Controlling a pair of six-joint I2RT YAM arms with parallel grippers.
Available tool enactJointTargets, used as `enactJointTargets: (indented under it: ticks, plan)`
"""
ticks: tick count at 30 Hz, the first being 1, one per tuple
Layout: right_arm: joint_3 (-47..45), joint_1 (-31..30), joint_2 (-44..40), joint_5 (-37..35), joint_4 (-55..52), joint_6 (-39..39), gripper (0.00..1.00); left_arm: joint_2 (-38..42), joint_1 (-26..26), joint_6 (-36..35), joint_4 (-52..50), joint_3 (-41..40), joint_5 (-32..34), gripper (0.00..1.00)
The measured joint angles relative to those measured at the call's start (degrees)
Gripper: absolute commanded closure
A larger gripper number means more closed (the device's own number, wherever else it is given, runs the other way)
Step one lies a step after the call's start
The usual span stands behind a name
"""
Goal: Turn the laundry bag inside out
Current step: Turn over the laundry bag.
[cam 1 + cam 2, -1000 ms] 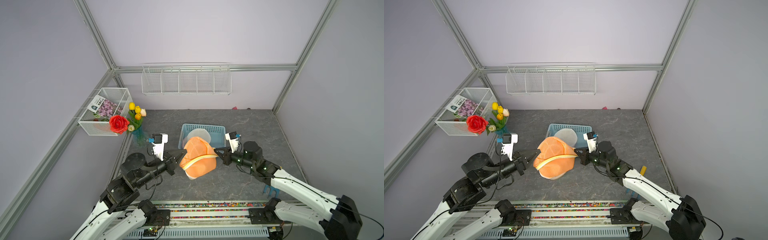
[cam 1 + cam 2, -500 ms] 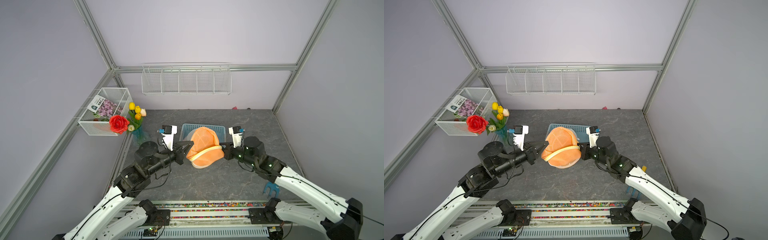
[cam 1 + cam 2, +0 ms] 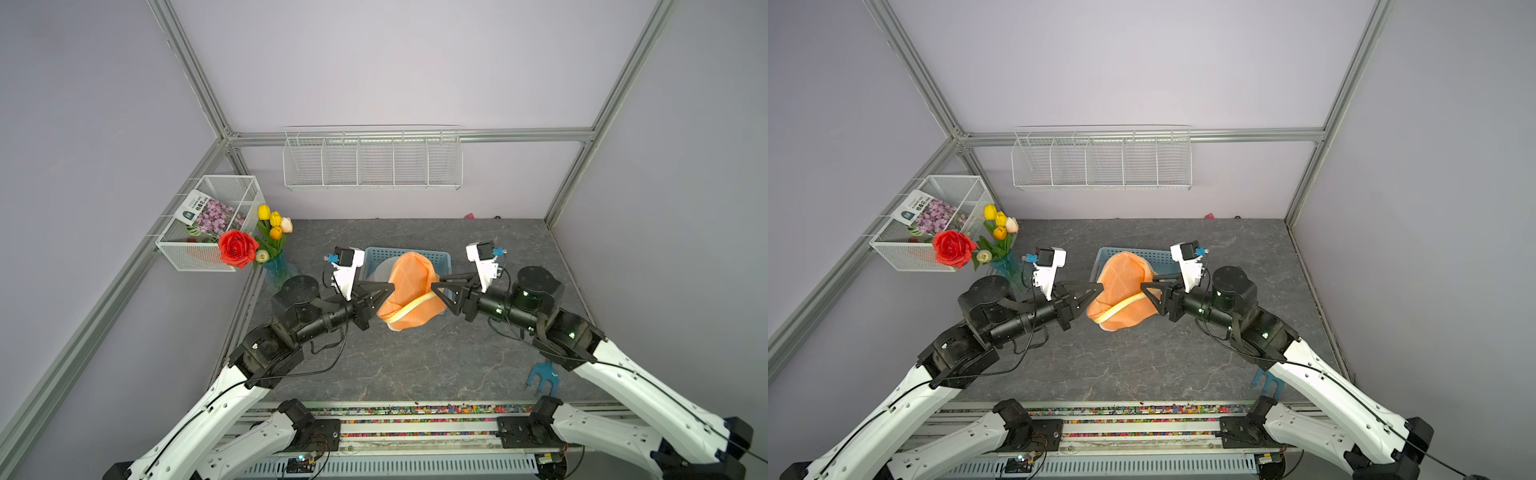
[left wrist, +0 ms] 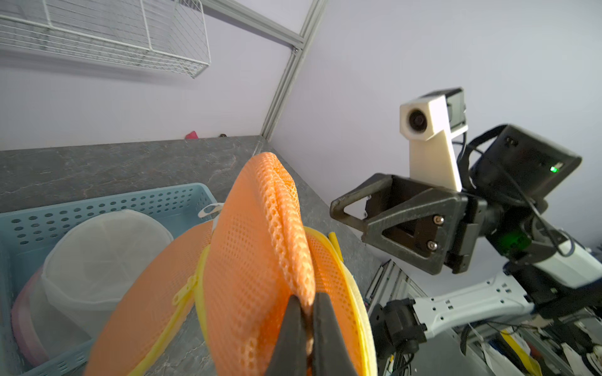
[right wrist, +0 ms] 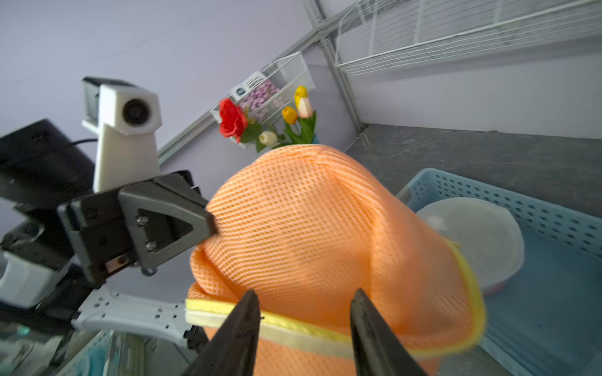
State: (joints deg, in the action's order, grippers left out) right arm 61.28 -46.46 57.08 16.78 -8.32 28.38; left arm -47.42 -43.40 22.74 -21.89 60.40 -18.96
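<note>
1. Two grippers up at the work, both clear of the table. At the left gripper: clamped shut on a pinched ridge of orange mesh, with no gap showing between the jaws.
2. At the right gripper: parted, jaws standing to either side of the yellow hem and gripping nothing, so far as the right wrist view shows. Just beside the cloth in both top views.
3. Outward to the laundry bag: hanging in the air from the left pinch alone, over the near edge of the blue basket. Domed above the hem and bunched in a smaller lump below it.
4. Done, by the look of it: picked up, apparently opened at the zip, and partly pushed through the mouth. Cannot tell whether the mesh face on show is the inner or the outer one.
5. Left, as a judgement: take a hold at the hem with the right, draw the lower lump through, then shake out and set down.
6. Lying in the basket: a white mesh bag.
</note>
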Motion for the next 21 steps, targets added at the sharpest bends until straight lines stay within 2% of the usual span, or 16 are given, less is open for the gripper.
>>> enactJointTargets:
  ticks: [4, 10, 14, 21]
  plan:
    - [3.2, -4.0, 3.8, 5.7, 0.4, -3.6, 0.59, 0.3, 0.0, -1.2, -2.0, 1.2, -3.9, 1.00]
    - [3.2, -4.1, 5.8, 5.3, -0.7, -4.9, 0.55, 1.4, 0.2, -2.3, -4.0, 1.7, -8.7, 1.00]
    - [2.4, -2.7, 4.7, 5.4, -1.3, -4.9, 0.54, 2.7, 0.3, -2.5, -5.0, 1.7, -11.1, 1.00]
    - [-1.6, 3.0, 3.3, 7.6, 0.5, -3.0, 0.50, 6.3, 0.3, -2.3, -5.5, 1.7, -16.6, 1.00]
